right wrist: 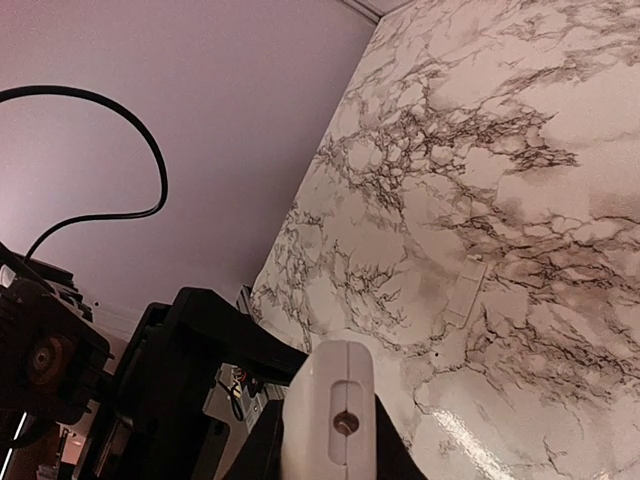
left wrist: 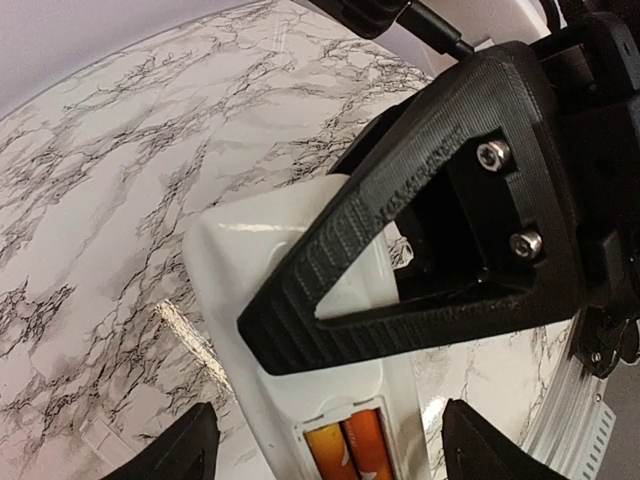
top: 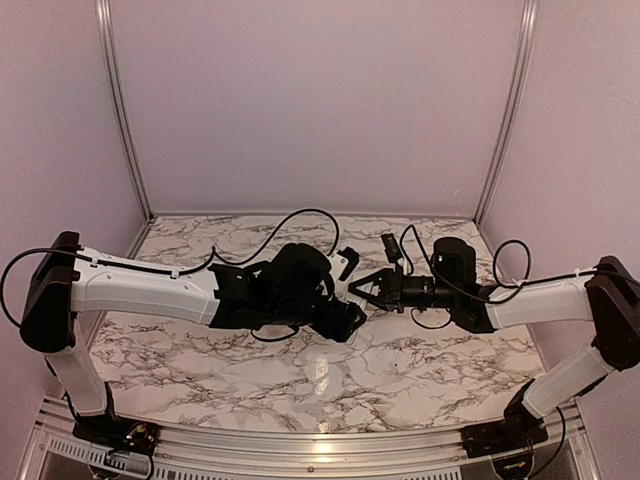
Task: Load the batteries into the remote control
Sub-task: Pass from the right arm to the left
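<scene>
Marble-veined glossy table (left wrist: 100, 200) sits between plain pale lilac walls (top: 320, 100). Right pincer (top: 358, 290), of black ribbed plastic, pinches the smooth white remote control (left wrist: 228, 265), recess facing up. Two orange batteries (left wrist: 350, 450) lie side by side in that recess. Left pincer (left wrist: 330, 438) stands spread either side of the remote control, gripping nothing.

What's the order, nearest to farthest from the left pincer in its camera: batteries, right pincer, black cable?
1. Batteries, bottom, in the remote control.
2. Right pincer, middle, clamped across that remote control.
3. Black cable, top edge.
</scene>
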`<action>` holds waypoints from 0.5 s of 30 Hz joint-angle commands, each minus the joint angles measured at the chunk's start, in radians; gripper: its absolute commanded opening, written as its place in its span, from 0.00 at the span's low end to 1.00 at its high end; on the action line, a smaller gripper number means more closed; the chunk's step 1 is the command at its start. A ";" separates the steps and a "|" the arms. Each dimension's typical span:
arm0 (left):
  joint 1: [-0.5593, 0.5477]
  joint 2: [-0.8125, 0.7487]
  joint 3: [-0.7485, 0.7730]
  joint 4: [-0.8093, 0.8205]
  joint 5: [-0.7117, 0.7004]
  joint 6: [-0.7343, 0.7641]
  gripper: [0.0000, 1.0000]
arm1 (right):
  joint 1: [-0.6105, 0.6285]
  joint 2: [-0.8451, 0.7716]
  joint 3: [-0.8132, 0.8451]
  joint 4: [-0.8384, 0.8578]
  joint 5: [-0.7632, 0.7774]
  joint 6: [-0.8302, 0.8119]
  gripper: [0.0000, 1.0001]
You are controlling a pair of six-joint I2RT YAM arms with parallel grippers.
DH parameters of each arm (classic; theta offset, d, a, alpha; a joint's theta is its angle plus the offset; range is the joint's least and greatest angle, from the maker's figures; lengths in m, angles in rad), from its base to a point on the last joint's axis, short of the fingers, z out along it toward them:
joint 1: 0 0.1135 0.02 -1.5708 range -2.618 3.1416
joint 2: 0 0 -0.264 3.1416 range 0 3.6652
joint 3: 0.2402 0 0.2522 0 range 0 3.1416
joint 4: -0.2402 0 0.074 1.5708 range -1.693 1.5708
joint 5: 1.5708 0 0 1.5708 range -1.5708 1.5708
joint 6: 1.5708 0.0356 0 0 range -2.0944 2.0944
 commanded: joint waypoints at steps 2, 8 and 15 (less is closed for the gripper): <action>-0.010 0.064 0.075 -0.083 -0.044 0.015 0.74 | -0.007 -0.020 -0.006 0.043 0.009 0.019 0.00; -0.010 0.084 0.104 -0.115 -0.085 0.018 0.55 | -0.006 -0.026 -0.012 0.027 0.014 0.012 0.00; -0.011 0.074 0.084 -0.141 -0.038 0.052 0.30 | -0.010 -0.039 -0.018 0.008 0.030 0.005 0.33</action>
